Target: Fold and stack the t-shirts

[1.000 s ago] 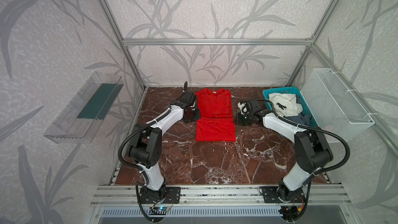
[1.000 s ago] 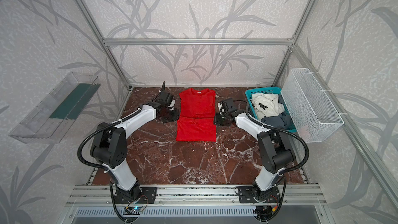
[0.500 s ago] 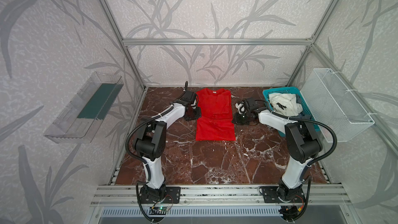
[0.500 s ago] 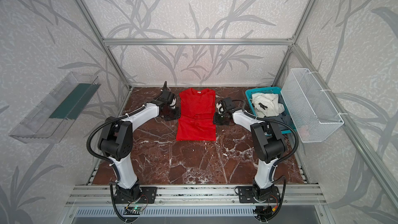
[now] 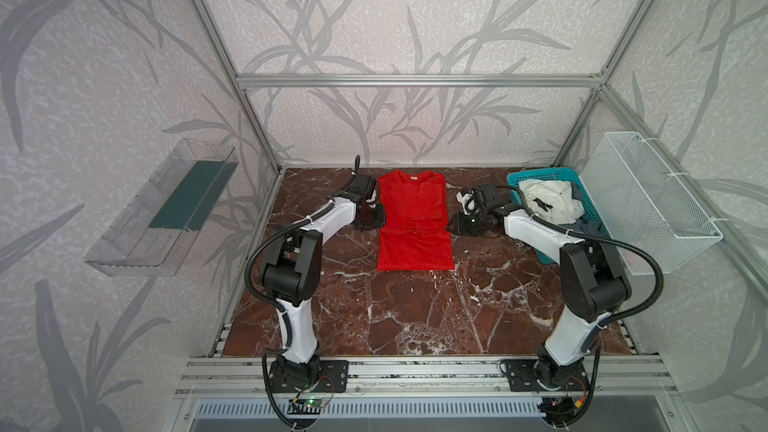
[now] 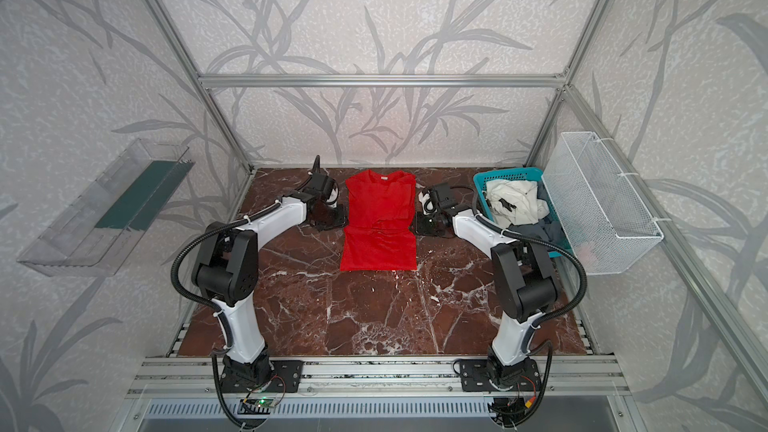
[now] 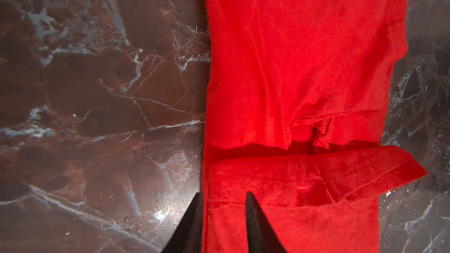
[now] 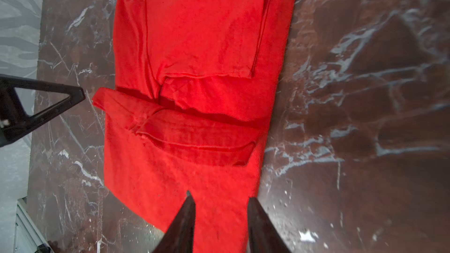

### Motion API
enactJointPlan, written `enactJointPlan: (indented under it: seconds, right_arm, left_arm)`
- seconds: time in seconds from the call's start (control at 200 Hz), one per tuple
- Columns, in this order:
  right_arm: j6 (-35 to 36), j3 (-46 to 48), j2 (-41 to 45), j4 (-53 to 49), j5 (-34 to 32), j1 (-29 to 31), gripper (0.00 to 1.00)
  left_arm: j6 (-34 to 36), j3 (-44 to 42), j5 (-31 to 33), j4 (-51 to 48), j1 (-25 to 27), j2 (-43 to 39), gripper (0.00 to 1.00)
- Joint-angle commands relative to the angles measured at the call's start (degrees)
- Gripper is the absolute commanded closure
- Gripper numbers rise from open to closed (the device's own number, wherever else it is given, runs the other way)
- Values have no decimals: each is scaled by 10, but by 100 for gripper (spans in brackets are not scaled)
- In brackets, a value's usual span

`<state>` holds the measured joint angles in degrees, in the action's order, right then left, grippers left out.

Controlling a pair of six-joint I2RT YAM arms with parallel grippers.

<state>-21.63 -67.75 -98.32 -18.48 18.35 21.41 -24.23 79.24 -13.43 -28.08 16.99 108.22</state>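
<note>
A large bright red short-sleeved cotton t-shirt point(image 5: 413, 222) lies flat on the brown marble-patterned bench point(image 5: 415, 305), toward its far middle, collar away from the robot. Its sides are turned in, making a long narrow strip, and a rumpled crosswise ridge of cloth runs about halfway along it in both top views. The left hand point(image 5: 372, 218) sits low at the shirt's left edge beside that ridge; in the left wrist view its two dark fingers point(image 7: 194, 222) are spread, straddling the cloth's edge without pinching it. The right hand point(image 5: 457, 224) sits low at the opposite edge, its fingers point(image 8: 185, 225) likewise spread with red cloth lying loose between them. To the right, a teal plastic lattice basket point(image 5: 540, 174) holds a crumpled white t-shirt with a black mark point(image 5: 548, 201) and a grey-blue t-shirt point(image 5: 590, 228) beneath it.
</note>
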Motion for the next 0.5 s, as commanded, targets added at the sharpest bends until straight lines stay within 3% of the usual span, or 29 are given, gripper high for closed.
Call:
enactJointPlan:
  seconds: [0.0, 0.19, 0.495]
  right_arm:
    - [-14, 38, 61, -15, -19, 29, 63]
    - [-58, 99, 55, 29, -18, 83, 69]
    - [-102, 153, 9, 112, -25, 116, 80]
  left_arm:
    - [-5, -38, 2, 10, 16, -63, 68]
    - [-32, -78, 1, 39, 72, -66, 69]
    - [-48, -42, 16, 41, 125, 8, 71]
